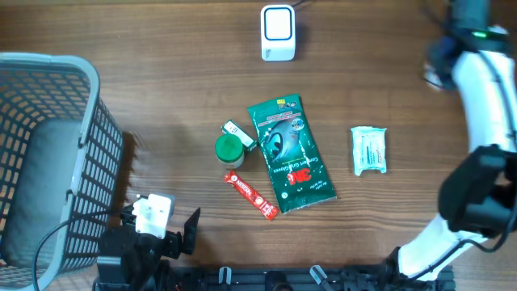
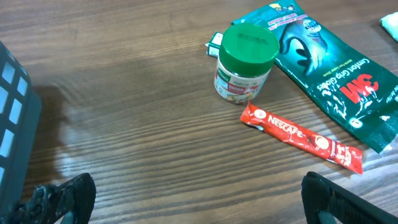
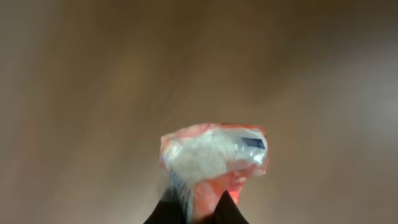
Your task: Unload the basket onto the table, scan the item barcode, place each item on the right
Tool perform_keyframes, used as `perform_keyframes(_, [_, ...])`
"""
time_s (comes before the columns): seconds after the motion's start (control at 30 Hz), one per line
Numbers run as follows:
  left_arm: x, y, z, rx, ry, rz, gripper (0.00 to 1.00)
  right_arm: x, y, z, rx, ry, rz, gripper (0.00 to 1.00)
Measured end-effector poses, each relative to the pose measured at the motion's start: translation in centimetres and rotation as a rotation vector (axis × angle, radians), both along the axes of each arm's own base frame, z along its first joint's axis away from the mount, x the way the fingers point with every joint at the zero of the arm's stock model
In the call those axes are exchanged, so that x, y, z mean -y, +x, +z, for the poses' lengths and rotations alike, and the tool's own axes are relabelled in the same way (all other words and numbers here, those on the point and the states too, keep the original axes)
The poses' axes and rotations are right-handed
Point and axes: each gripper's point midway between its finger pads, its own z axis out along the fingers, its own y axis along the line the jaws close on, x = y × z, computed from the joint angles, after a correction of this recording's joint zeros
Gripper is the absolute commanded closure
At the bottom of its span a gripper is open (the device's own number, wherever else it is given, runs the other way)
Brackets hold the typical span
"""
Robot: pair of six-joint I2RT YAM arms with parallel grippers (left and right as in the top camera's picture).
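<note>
table [image 1: 161,48]: brown wood grain, boards running left-right | light: even, soft shadows

1. The left gripper [image 2: 199,202] is held low, with its jaws spread wide.
2. The right arm [image 1: 483,105] is extended far forward along the right side.
3. The right gripper [image 3: 200,210] is clamped tight on a packet [image 3: 214,152].

This looks like a mock shop checkout laid out on a brown wood-grain table [image 1: 161,65]. A grey plastic lattice shopping basket [image 1: 95,153] stands at the left edge, and a small white barcode scanner with a blue-framed window [image 1: 278,32] sits at the far side. Packaged retail goods lie between them: a green 3M gloves packet [image 1: 289,153], a green-lidded jar [image 1: 229,149] and a red Nescafé sachet stick [image 1: 251,195].
</note>
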Motion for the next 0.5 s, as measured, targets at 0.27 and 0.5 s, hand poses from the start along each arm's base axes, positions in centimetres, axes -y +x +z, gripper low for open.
perform_keyframes(0.27, [0.0,0.0,0.0,0.000,0.000,0.000,0.00,13.0,-15.6,-8.5,-0.253,0.161,-0.378,0.00])
perform_keyframes(0.5, [0.0,0.0,0.0,0.000,0.000,0.000,0.00,7.3,-13.2,-1.9,-0.058,0.470,-0.078,0.00])
